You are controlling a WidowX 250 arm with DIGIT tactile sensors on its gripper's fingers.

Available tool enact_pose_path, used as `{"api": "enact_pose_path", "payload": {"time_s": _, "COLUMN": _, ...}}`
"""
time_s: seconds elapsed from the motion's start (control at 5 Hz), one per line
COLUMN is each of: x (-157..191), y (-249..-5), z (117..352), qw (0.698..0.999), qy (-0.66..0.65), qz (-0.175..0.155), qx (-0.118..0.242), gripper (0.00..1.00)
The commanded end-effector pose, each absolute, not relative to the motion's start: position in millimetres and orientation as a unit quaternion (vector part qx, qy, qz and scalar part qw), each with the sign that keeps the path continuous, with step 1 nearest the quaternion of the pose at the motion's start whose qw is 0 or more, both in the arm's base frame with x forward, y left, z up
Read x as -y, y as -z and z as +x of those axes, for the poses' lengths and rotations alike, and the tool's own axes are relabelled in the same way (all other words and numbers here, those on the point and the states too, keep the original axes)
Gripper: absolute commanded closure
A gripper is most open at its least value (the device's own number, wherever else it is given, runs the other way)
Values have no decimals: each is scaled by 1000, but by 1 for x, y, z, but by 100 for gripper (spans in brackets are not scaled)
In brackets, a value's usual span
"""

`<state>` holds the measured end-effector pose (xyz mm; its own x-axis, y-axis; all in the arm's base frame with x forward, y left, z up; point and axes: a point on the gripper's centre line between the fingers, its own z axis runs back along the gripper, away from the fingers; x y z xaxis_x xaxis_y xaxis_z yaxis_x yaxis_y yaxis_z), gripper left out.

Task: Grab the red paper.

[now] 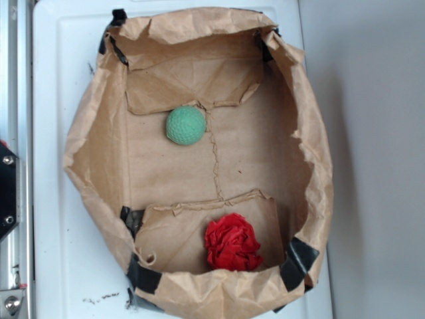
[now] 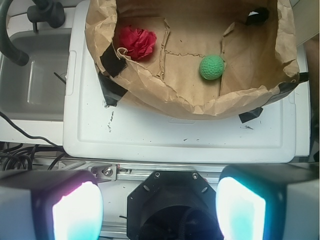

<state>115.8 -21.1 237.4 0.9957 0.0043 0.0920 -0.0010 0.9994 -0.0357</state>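
The red paper [image 1: 232,242] is a crumpled bright red wad on the floor of the brown paper bag [image 1: 99,119], near its front wall. In the wrist view it [image 2: 136,42] lies at the upper left inside the bag [image 2: 165,97]. A green textured ball [image 1: 185,125] lies further back in the bag; in the wrist view it [image 2: 212,67] is right of the paper. My gripper [image 2: 159,207] is open and empty, its two pads [image 2: 77,212] wide apart, held high and well short of the bag. The gripper is not in the exterior view.
The bag stands open on a white board [image 1: 60,86], with black tape [image 1: 297,262] at its corners. A grey tub [image 2: 30,85] and black cables [image 2: 15,50] lie left of the board in the wrist view. The black robot base [image 2: 170,205] is below.
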Motion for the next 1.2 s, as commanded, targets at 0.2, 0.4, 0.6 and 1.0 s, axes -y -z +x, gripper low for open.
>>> {"api": "enact_pose_path", "payload": {"time_s": 0.2, "x": 25, "y": -239, "z": 150, "qw": 996, "qy": 56, "qz": -5, "qx": 75, "gripper": 0}}
{"api": "enact_pose_path", "payload": {"time_s": 0.4, "x": 18, "y": -237, "z": 170, "qw": 994, "qy": 60, "qz": 9, "qx": 87, "gripper": 0}}
{"api": "enact_pose_path", "payload": {"time_s": 0.6, "x": 8, "y": -221, "z": 191, "qw": 983, "qy": 131, "qz": 18, "qx": 125, "gripper": 0}}
{"api": "enact_pose_path", "payload": {"time_s": 1.0, "x": -11, "y": -179, "z": 218, "qw": 959, "qy": 252, "qz": -15, "qx": 132, "gripper": 0}}
